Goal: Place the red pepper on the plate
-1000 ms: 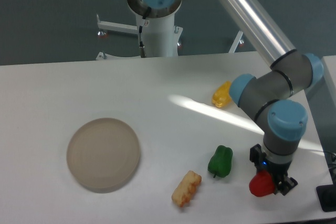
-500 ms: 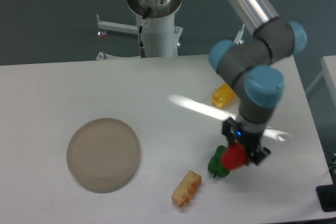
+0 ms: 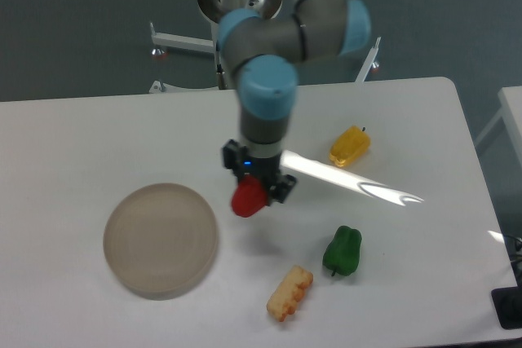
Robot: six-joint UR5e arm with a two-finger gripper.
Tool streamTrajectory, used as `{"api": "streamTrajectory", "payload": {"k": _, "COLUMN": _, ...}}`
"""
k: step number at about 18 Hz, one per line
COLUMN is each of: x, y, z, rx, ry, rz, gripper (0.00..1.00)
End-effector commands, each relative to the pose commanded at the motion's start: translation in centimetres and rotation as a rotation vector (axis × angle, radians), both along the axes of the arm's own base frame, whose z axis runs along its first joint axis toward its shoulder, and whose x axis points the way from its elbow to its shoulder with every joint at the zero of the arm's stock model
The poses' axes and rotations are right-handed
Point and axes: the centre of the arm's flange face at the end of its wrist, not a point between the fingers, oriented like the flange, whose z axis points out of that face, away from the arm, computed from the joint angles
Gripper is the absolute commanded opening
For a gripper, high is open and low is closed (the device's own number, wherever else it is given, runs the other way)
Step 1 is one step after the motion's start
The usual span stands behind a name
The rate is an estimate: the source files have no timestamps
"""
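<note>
Holding the red pepper clamped between its fingers, the gripper hangs above the white table, just right of the plate and not over it. I note the pepper is lifted clear of the surface, a shadow under it. I also record a green pepper, a yellow pepper and a tan ridged piece lying apart to the right.
</note>
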Motion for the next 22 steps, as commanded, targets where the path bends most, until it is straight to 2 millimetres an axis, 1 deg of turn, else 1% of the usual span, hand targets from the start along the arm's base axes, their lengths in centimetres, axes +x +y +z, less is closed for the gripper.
{"api": "streamTrajectory", "payload": {"k": 1, "x": 1.9, "y": 0.9, "z": -0.9, "rx": 0.002, "ry": -0.001, "rz": 0.008, "gripper": 0.56}}
{"api": "streamTrajectory", "payload": {"k": 3, "x": 4.7, "y": 1.9, "z": -2.5, "rx": -0.01, "ry": -0.008, "rz": 0.029, "gripper": 0.56}}
{"api": "streamTrajectory", "payload": {"k": 5, "x": 5.9, "y": 2.5, "z": -4.0, "rx": -0.033, "ry": -0.018, "rz": 0.06, "gripper": 0.57}}
{"api": "streamTrajectory", "payload": {"k": 7, "x": 7.0, "y": 3.2, "z": -4.5, "rx": -0.037, "ry": -0.026, "rz": 0.085, "gripper": 0.58}}
{"api": "streamTrajectory", "payload": {"k": 10, "x": 7.9, "y": 4.0, "z": -5.6, "rx": -0.025, "ry": -0.033, "rz": 0.13, "gripper": 0.6}}
{"api": "streamTrajectory", "payload": {"k": 13, "x": 8.1, "y": 4.3, "z": -6.9, "rx": -0.041, "ry": -0.04, "rz": 0.155, "gripper": 0.61}}
{"api": "streamTrajectory", "payload": {"k": 15, "x": 8.1, "y": 4.5, "z": -7.2, "rx": -0.041, "ry": -0.041, "rz": 0.175, "gripper": 0.61}}
{"api": "streamTrajectory", "payload": {"k": 17, "x": 8.3, "y": 4.7, "z": -7.9, "rx": -0.051, "ry": -0.043, "rz": 0.172, "gripper": 0.61}}
{"api": "streamTrajectory", "payload": {"k": 22, "x": 8.3, "y": 4.8, "z": -8.7, "rx": -0.062, "ry": -0.045, "rz": 0.169, "gripper": 0.61}}
